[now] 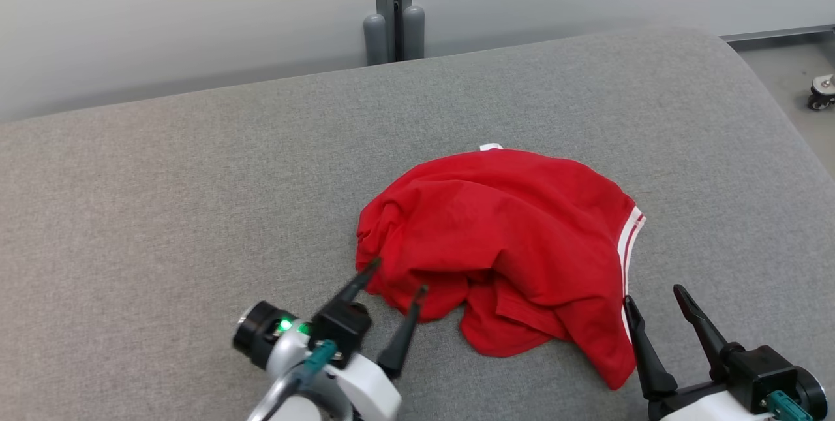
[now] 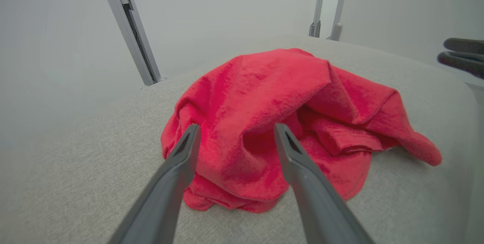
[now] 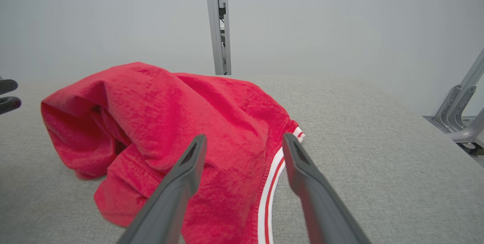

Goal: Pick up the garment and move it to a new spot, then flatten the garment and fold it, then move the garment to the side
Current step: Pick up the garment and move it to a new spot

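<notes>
- Head view: red garment [image 1: 502, 238] lies in a crumpled heap on the grey fabric-covered counter [image 1: 163, 212], a little toward 4 o'clock from the middle of the frame.
- Left pincer [image 1: 400, 275] sits at the heap's 7 o'clock edge, fingers spread wide and gripping nothing. The tips overlap the cloth in this view, and I cannot tell if they touch it.
- Right pincer [image 1: 653, 294] sits at the heap's 5 o'clock corner, also spread wide and empty, just beside the trailing hem.
- Progress, my judgement: I cannot tell from this frame whether the move to a new spot has been made. The garment is bunched with folds tucked under, so flattening is not done, and neither is the fold or the final shift to the side. Most of the job is left.
- Both pincers look placed to take the near edge, one on each side, which I read as setting up for a spread.
- Head view alone gives the full outline: a white label [image 1: 490, 146] peeks out at 12 o'clock, and a caster [image 1: 822, 91] stands on the floor at far 2 o'clock.
- Left wrist view shows how high the heap stands and the open pocket under the top fold, with the layers bunched inside it.
- Right wrist view gives the white-and-red striped trim [image 3: 270, 183] running between its fingers.
</notes>
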Controlling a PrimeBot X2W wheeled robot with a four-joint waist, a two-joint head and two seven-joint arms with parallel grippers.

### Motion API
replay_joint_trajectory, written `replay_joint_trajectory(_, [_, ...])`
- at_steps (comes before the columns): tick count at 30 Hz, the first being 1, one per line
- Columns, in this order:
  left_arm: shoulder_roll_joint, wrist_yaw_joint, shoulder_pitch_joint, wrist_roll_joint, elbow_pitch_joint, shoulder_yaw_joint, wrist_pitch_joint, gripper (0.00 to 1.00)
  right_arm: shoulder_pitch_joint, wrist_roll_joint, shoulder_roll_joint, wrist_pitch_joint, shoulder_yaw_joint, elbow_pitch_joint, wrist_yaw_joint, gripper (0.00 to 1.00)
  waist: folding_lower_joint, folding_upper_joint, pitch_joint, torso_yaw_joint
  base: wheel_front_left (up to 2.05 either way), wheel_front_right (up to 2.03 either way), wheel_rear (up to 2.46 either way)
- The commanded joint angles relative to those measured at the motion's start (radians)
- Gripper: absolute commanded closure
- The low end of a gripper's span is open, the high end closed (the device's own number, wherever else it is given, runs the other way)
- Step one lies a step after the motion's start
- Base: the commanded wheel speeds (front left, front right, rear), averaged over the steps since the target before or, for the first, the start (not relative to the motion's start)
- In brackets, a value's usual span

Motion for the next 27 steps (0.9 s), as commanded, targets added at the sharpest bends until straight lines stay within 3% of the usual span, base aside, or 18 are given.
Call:
replay_joint_trajectory(1, [0.003,-0.008,0.011,0.015,-0.047,-0.029,0.05,0.0,0.012,-0.003,-0.007,-0.005,0.001,-0.004,0.0,0.0,0.0,0.0003,0.001,-0.002,0.0,0.0,0.0])
replay_joint_trajectory(5, [-0.006,-0.024,-0.019,0.037,-0.115,-0.085,0.153,0.0,0.004,-0.003,-0.002,-0.005,0.009,-0.012,0.0,0.0,0.0,0.0003,0.014,-0.021,0.0,0.0,0.0])
replay_joint_trajectory(10, [-0.015,-0.014,-0.073,0.074,-0.105,-0.111,0.218,0.0,-0.012,0.009,0.008,-0.005,0.024,-0.007,0.0,0.0,0.0,0.0003,0.037,-0.066,0.0,0.0,0.0])
replay_joint_trajectory(16, [-0.02,0.009,-0.121,0.1,-0.04,-0.11,0.201,0.0,-0.017,0.014,0.018,-0.005,0.02,-0.005,0.0,0.0,0.0,0.0003,0.053,-0.111,0.0,0.0,0.0])
replay_joint_trajectory(17, [-0.021,0.01,-0.126,0.101,-0.027,-0.109,0.196,0.22,-0.016,0.013,0.019,-0.005,0.019,-0.005,0.0,0.0,0.0,0.0003,0.055,-0.115,0.0,0.0,0.0])
replay_joint_trajectory(18, [-0.023,0.01,-0.131,0.101,-0.016,-0.109,0.193,0.69,-0.014,0.013,0.02,-0.005,0.017,-0.005,0.0,0.0,0.0,0.0003,0.056,-0.118,0.0,0.0,0.0])
replay_joint_trajectory(19, [-0.026,0.01,-0.137,0.099,-0.008,-0.108,0.184,1.0,-0.014,0.013,0.02,-0.005,0.015,-0.005,0.0,0.0,0.0,0.0003,0.058,-0.12,0.0,0.0,0.0])
replay_joint_trajectory(27, [-0.051,0.002,-0.176,0.051,-0.053,-0.079,0.127,1.0,-0.006,0.009,0.024,-0.005,0.001,0.0,0.0,0.0,0.0,0.0003,0.054,-0.091,0.0,0.0,0.0])
